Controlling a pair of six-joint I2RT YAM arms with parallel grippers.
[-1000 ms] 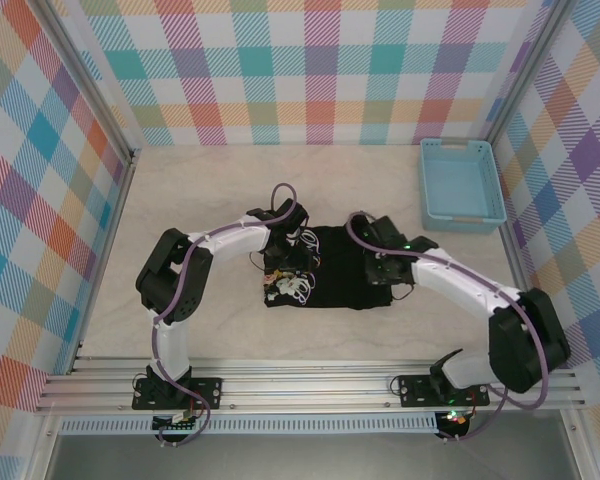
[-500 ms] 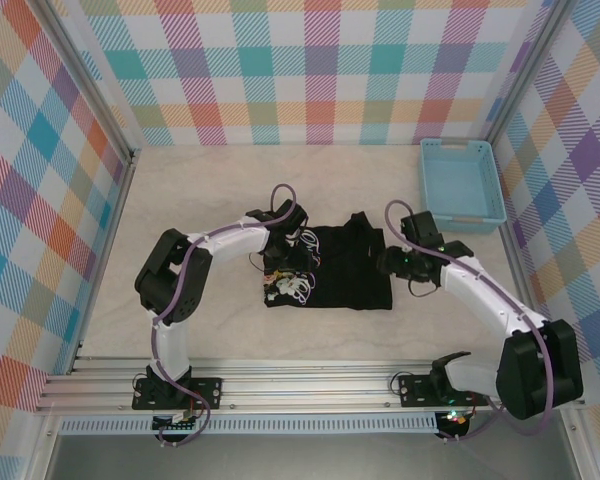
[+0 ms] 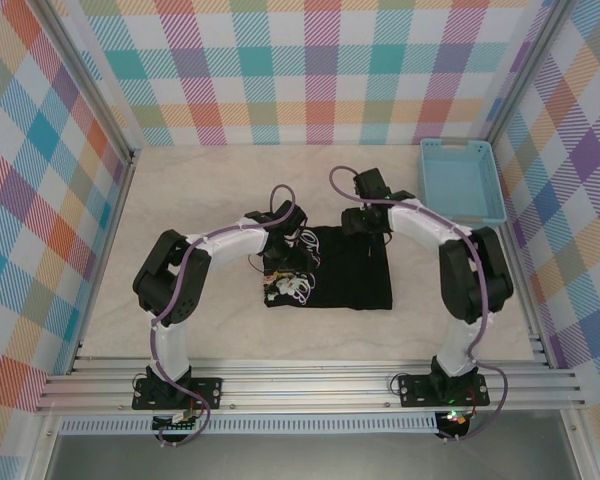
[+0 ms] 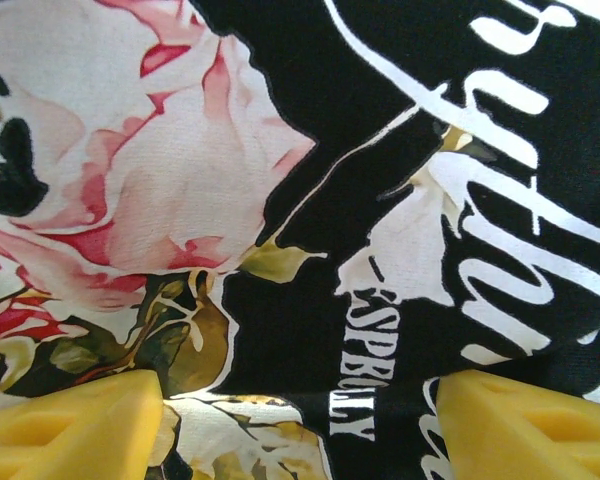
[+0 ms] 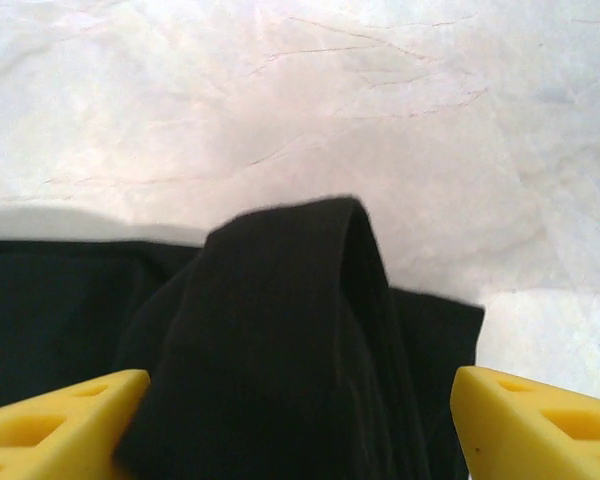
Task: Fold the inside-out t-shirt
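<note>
Lying folded into a rough rectangle at the middle of the pale, flat tabletop (image 3: 200,200), the black soft-cloth t-shirt (image 3: 345,270) shows a printed patch along its left edge; the left gripper (image 3: 283,268) hangs directly over that patch, its yellow wedge-shaped fingers (image 4: 70,425) spread wide and pinching nothing, with pink roses and white script on the black cloth lying flat between them; the right gripper (image 3: 365,222) sits at the t-shirt's far edge, its yellow fingers (image 5: 540,420) likewise wide apart, a raised hump of black cloth between them but not clamped, bare tabletop beyond; a light-blue rectangular plastic basket (image 3: 458,147) rests near the far right corner, well apart from the t-shirt
</note>
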